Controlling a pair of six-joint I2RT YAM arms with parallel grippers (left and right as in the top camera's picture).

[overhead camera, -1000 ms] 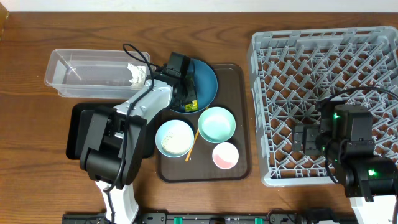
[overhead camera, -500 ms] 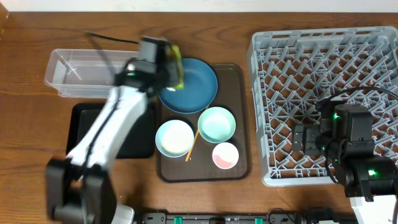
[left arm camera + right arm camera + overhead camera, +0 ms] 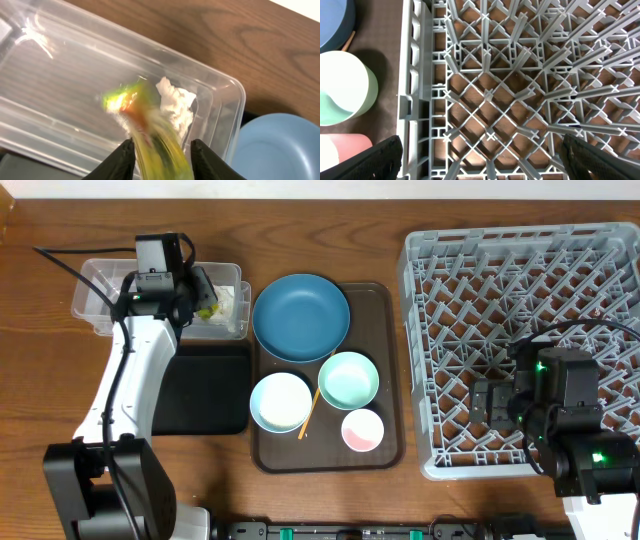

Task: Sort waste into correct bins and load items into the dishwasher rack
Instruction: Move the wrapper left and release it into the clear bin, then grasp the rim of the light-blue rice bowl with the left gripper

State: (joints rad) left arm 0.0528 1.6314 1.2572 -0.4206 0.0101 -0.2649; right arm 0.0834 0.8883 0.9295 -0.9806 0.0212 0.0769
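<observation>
My left gripper (image 3: pixel 197 298) is shut on the small yellow-green wrapper (image 3: pixel 208 309) and holds it over the right end of the clear tub (image 3: pixel 110 295). In the left wrist view the wrapper (image 3: pixel 150 132) is blurred between the jaws (image 3: pixel 162 161), above the crumpled white napkin (image 3: pixel 176 104) that lies in the tub (image 3: pixel 60 75). The black tray (image 3: pixel 210 385) lies in front of the tub. The dark-blue plate (image 3: pixel 300 317), white-blue bowl (image 3: pixel 280 401), mint-green bowl (image 3: pixel 348 380), pink cup (image 3: pixel 362 429) and wooden stick (image 3: pixel 314 406) rest on the brown tray. My right gripper (image 3: pixel 485 162) is open and empty over the grey rack (image 3: pixel 520 280).
The brown serving tray (image 3: pixel 392 370) sits between the bins and the rack. The right wrist view shows the rack's left wall (image 3: pixel 415 75), with the mint-green bowl (image 3: pixel 342 90) and pink cup (image 3: pixel 340 150) just beyond it.
My left arm swung left from the blue plate with the wrapper and now holds it over the clear tub. The right arm has not moved.
</observation>
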